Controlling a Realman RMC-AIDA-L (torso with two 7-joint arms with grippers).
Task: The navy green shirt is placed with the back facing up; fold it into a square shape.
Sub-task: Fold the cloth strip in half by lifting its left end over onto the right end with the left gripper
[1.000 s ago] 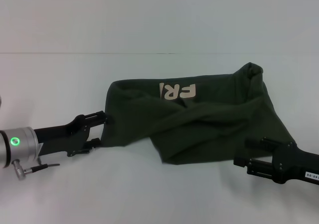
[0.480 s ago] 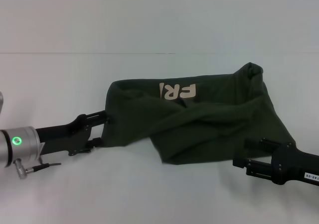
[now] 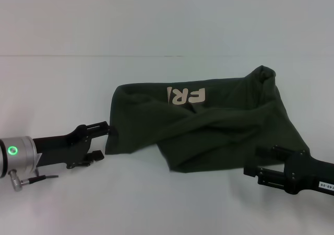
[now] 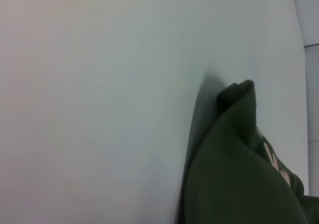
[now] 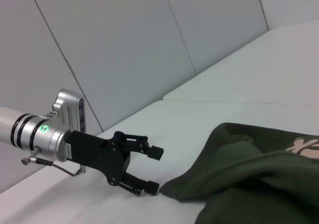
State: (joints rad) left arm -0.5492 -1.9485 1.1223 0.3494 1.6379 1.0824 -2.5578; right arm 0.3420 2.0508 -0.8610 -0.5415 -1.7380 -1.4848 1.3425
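The dark olive-green shirt (image 3: pixel 219 125) lies crumpled and partly folded over on the white table (image 3: pixel 78 83). Part of its pale beige lettering (image 3: pixel 185 95) shows near the far edge. My left gripper (image 3: pixel 102 140) is open and empty, just left of the shirt's left edge and not touching it. It also shows in the right wrist view (image 5: pixel 153 170), next to the shirt's corner (image 5: pixel 249 179). My right gripper (image 3: pixel 253 161) is open, raised at the shirt's near right edge. The left wrist view shows part of the shirt (image 4: pixel 234 184) and much bare table.
The white table runs to a pale wall (image 3: pixel 167 15) at the back. Grey wall panels (image 5: pixel 124 45) stand behind the left arm in the right wrist view. No other objects are in view.
My left gripper has drawn back to the left and slightly nearer, away from the shirt's left edge that it was touching. The right gripper and the shirt have hardly moved.
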